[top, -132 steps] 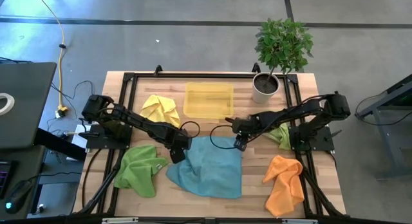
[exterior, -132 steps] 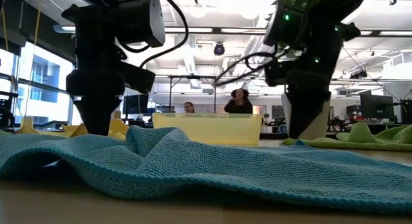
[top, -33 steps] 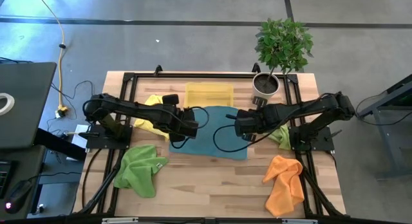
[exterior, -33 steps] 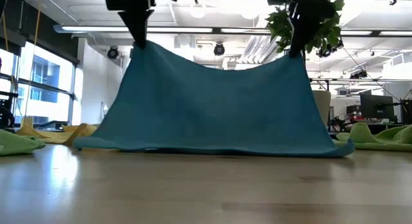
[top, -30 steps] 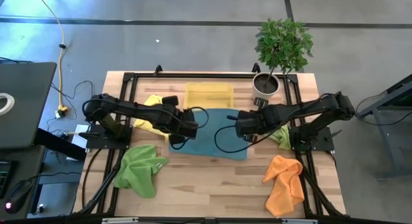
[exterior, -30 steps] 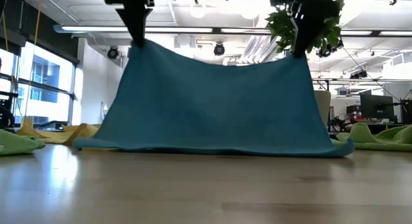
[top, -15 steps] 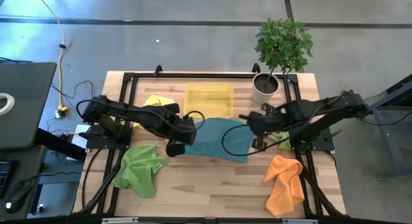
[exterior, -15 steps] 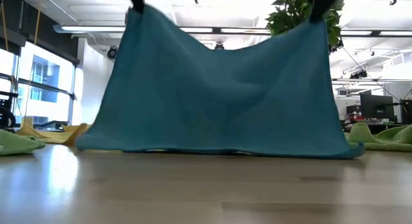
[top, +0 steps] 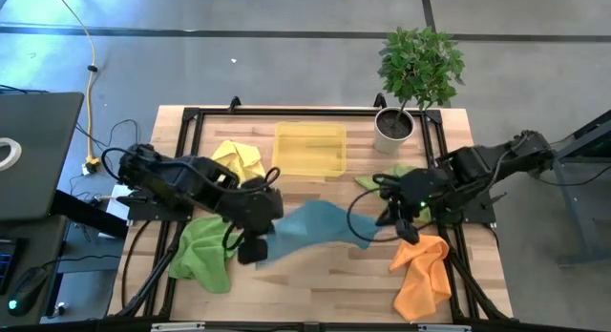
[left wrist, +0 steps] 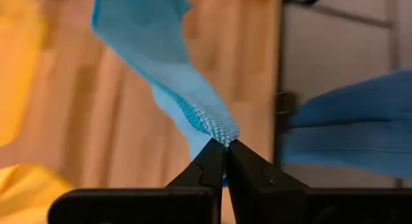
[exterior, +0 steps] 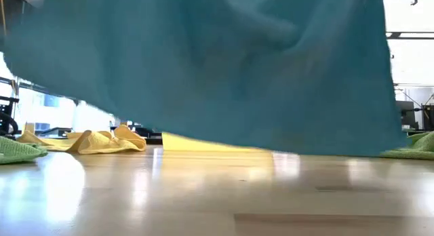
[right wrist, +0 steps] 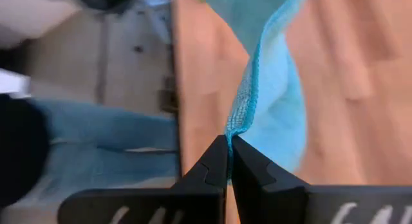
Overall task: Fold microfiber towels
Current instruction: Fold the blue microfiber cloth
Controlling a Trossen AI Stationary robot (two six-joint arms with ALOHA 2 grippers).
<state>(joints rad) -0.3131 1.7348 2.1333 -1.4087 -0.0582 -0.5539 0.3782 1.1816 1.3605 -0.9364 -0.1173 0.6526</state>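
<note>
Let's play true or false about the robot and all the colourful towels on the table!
1. Both grippers pinch the blue towel. True: the left gripper and right gripper are each shut on a corner.
2. The yellow tray has a towel in it. False: it holds none.
3. The orange towel lies by the right arm. True.
4. The plant pot has tipped over. False: it stands upright.

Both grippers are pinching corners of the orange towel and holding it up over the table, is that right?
Not orange. The high view shows the left gripper and right gripper holding the blue towel; the orange towel lies untouched near the right arm.
</note>
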